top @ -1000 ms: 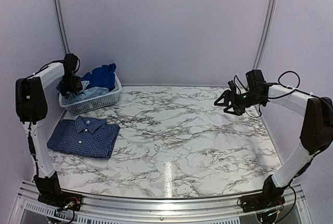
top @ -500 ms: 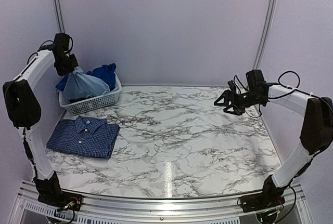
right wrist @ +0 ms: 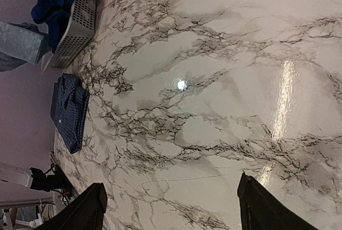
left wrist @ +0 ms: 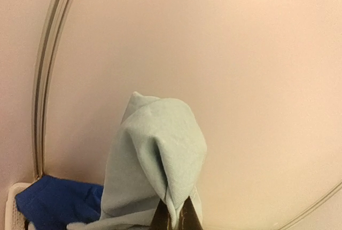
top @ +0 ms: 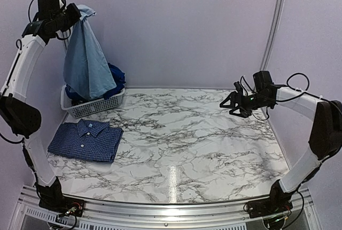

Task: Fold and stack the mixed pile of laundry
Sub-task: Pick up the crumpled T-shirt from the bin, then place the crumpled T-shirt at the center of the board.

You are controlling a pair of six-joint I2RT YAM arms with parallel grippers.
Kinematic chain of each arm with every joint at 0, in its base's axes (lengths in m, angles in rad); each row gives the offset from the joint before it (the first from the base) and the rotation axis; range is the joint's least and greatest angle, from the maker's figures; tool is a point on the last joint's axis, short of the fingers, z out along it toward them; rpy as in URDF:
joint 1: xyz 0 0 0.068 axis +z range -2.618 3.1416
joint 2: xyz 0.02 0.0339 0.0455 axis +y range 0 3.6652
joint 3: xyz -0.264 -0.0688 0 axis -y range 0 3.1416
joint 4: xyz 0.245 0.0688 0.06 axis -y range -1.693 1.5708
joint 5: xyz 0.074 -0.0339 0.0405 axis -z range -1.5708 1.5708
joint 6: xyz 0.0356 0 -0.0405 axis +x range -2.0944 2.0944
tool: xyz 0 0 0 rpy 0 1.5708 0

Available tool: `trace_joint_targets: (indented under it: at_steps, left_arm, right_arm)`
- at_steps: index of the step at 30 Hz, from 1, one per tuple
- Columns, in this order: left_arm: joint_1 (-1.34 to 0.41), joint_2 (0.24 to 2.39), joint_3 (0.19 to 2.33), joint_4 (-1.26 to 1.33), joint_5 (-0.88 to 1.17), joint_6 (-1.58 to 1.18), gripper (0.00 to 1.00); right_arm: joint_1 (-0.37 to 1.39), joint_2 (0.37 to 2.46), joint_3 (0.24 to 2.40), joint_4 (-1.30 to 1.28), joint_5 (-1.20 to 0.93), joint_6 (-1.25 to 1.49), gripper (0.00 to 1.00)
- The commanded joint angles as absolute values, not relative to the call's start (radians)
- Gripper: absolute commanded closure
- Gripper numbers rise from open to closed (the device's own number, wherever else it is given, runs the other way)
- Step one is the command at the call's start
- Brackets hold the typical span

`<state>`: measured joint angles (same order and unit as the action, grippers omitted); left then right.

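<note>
Left gripper (top: 73, 14) held high, jaws pinched on pale blue T-shirt (top: 85, 64); it hangs, hem reaching white basket (top: 101, 104) holding royal blue clothes (top: 117, 75). Navy check shirt (top: 85, 140) lies folded on marble table (top: 187, 144), near basket. Right gripper (top: 229, 105) spread, empty, above table's right side

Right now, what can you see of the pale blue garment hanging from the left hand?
The pale blue garment is soft cloth, bunched and creased, with no print showing. The shut left hand pinches its top fold high up. It hangs in a long drape, its lower end reaching the white basket beside royal blue clothes.
</note>
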<state>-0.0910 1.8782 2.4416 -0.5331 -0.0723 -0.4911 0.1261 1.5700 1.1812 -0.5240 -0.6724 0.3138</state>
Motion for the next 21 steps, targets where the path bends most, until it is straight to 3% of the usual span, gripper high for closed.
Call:
trace_joint_targets:
  at_steps: [1,9,21]
  left_arm:
    - [-0.11,1.815,2.47,-0.286,0.01,-0.546,1.0]
    - [-0.264,1.855,2.497,-0.016,0.168,-0.657,1.0]
    - [-0.697,2.08,2.58,0.176,0.246,-0.808,1.0]
  right_arm:
    - [0.129,1.531,1.21,-0.513,-0.686,0.298,0.19]
    - [0.129,1.538,1.219,-0.5,-0.698,0.305,0.2]
    - [0.128,1.537,1.219,-0.493,-0.695,0.31,0.19]
